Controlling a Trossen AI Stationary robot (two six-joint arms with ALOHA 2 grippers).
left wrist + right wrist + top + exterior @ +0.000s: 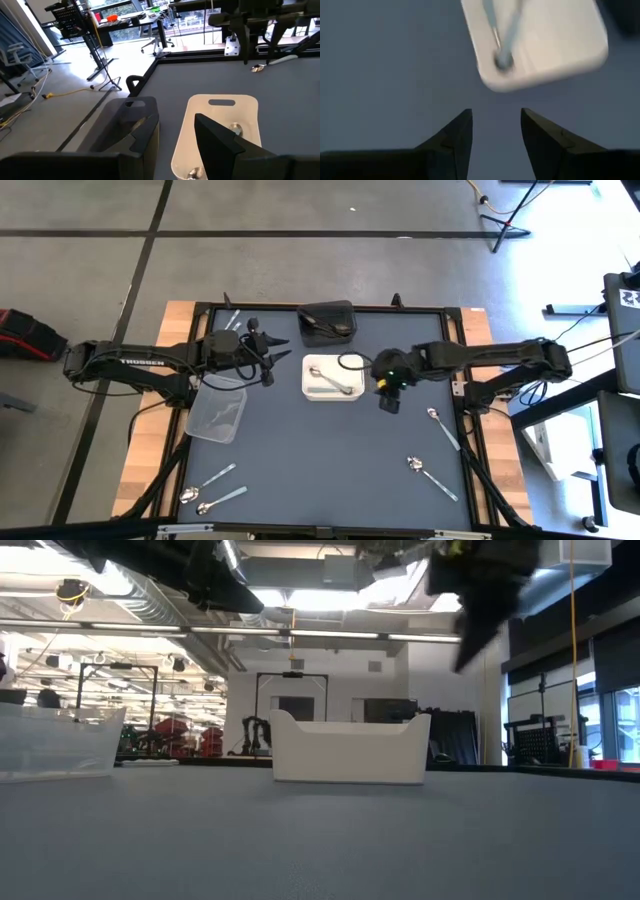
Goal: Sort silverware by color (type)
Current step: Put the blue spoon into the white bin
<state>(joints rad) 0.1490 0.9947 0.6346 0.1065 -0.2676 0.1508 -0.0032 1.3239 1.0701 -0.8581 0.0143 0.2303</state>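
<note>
Two silver spoons (330,379) lie in the white tray (352,392), and dark spoons (330,328) lie in the black tray (328,308). More silver spoons lie flat on the mat: two at the right (443,428) (432,477), two at the near left (207,482) (222,500), and some at the far edge (232,320). My left gripper (284,350) hangs open above the mat, between the two trays on their left side (175,125). My right gripper (388,402) is open and empty, just right of the white tray (496,120).
A clear plastic container (218,412) sits on the mat's left half, below my left arm. The mat has a raised black frame (455,315). Open mat lies in the middle toward the near edge (330,470). In the low view the white tray (350,750) stands mid-table.
</note>
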